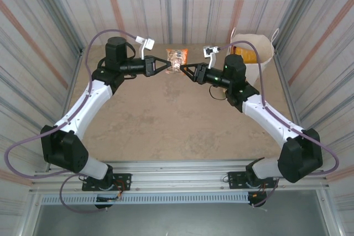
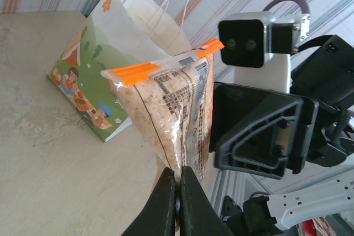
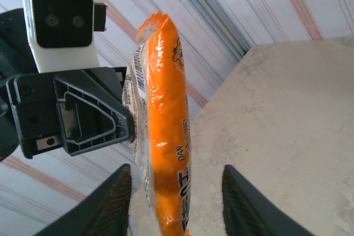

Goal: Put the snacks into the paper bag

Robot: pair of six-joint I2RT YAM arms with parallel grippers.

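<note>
Orange foil and clear film make up the snack packet (image 1: 178, 58), held over the bench (image 1: 166, 120) between the two claws, well left of the white paper bag (image 1: 255, 48). The left wrist view adds what the overhead view cannot resolve: the left claw (image 2: 177, 203) is pinched together on the packet's lower seam. From the right wrist, the right claw (image 3: 180, 208) stands apart, flanking the packet with gaps either side. The packet's long axis runs up both wrist views, with the orange sealed end uppermost in the left one.

Orange packet (image 3: 164, 109) with black print, white paper bag (image 2: 105, 59) with green-orange cartoon, pink-grey striped walls (image 1: 182, 4)
</note>
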